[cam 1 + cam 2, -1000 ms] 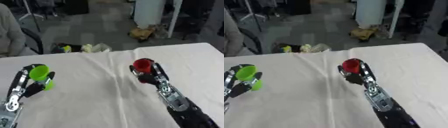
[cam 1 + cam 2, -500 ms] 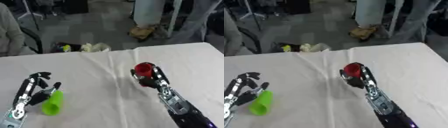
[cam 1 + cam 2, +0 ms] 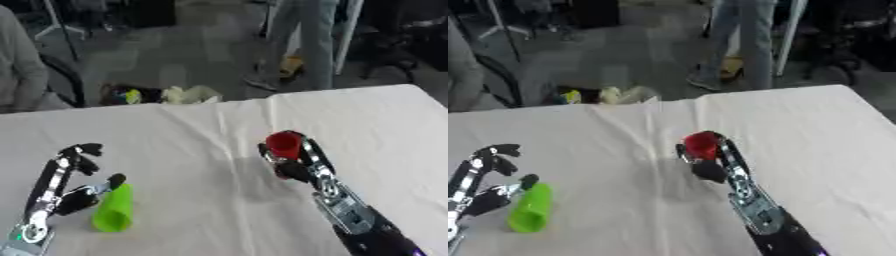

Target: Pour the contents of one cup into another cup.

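since a second ago, gone from upright in the left hand (image 3: 63, 192) to lying on its side on the white tablecloth (image 3: 192, 150): the green cup (image 3: 113, 210), toppled and released. left hand now partly open, fingers bent in a loose C, closed around nothing, with one fingertip just beside or perhaps touching the cup's upper end; cannot tell which.

still curled round the red cup (image 3: 283, 144), the right hand (image 3: 293, 162), cup upright, mouth up, held near the middle of the table, hardly shifted over the same second.

what the next move turns on: green cup lying just to the right of the left hand, on the side toward the table's centre, long axis running roughly toward and away from the robot, tilted slightly. far nearer the left hand than the right, well apart from the red cup. probably needs righting before any pour can land in it; a roll sideways on the cloth looks likely if nudged. impossible to tell whether either cup has anything inside, or whether anything spilled.

underneath, plain white cloth with soft creases, covering the whole table. beyond the far edge, a grey floor, dark furniture legs, a small heap of yellowish and green things (image 3: 166, 94) on the floor, and a standing person's legs further back.
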Controlling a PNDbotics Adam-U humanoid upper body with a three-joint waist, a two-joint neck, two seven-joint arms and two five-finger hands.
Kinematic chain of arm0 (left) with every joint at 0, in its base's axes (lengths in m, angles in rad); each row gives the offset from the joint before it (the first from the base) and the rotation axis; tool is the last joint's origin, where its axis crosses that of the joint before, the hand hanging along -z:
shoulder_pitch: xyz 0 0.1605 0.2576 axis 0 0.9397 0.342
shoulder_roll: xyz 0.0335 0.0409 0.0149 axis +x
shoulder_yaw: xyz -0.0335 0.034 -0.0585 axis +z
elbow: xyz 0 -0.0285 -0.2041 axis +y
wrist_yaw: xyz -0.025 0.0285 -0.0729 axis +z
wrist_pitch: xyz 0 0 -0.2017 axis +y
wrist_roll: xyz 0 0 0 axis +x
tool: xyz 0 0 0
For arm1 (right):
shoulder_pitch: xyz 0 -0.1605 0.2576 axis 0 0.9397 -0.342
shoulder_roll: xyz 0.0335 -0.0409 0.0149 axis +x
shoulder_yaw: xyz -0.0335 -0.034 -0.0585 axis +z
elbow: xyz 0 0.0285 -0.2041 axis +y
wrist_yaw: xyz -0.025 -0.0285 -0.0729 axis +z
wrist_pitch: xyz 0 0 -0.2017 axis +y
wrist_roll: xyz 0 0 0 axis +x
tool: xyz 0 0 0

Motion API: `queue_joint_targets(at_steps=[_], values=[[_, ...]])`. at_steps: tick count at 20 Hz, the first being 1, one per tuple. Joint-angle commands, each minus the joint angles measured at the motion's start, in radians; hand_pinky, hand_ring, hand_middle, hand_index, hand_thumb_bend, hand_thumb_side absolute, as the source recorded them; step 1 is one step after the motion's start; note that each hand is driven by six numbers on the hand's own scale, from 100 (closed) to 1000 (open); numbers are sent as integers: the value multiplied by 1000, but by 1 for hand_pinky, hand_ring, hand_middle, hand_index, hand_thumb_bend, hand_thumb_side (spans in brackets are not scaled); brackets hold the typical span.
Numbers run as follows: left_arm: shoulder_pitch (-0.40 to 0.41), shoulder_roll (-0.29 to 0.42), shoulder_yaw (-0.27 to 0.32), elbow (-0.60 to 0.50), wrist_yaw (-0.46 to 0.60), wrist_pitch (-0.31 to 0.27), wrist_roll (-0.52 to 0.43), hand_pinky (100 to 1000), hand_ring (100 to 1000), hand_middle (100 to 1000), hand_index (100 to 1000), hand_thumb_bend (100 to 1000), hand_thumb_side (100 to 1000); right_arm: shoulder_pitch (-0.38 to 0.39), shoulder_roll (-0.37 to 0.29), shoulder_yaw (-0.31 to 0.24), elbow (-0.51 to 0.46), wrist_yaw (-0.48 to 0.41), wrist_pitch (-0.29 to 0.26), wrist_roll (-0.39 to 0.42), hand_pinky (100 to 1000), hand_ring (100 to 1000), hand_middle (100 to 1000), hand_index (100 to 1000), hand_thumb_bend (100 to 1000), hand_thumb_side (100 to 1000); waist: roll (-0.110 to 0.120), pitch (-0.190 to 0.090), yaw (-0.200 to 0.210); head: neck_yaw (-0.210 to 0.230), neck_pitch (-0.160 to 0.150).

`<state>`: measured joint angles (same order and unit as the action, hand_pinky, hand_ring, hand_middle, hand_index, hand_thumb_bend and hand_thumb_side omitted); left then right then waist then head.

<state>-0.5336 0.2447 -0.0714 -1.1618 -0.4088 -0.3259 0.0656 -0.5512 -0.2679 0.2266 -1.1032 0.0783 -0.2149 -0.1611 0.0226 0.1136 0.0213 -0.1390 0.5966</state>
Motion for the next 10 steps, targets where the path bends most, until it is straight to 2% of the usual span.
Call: queue_joint_targets(at_steps=[1,10], values=[[-1,24,3,-77,31,2,-11,539,541,649,787,807,558,-8,-6,-1,-4,22,-16,1,602,673,464,615,166,448,1,-13,0,-4,-4],[56,47,11,-221,91,23,-28,549,547,654,787,818,567,11,-9,1,21,93,-54,11,673,770,537,681,323,543,6,-13,0,-9,-3]])
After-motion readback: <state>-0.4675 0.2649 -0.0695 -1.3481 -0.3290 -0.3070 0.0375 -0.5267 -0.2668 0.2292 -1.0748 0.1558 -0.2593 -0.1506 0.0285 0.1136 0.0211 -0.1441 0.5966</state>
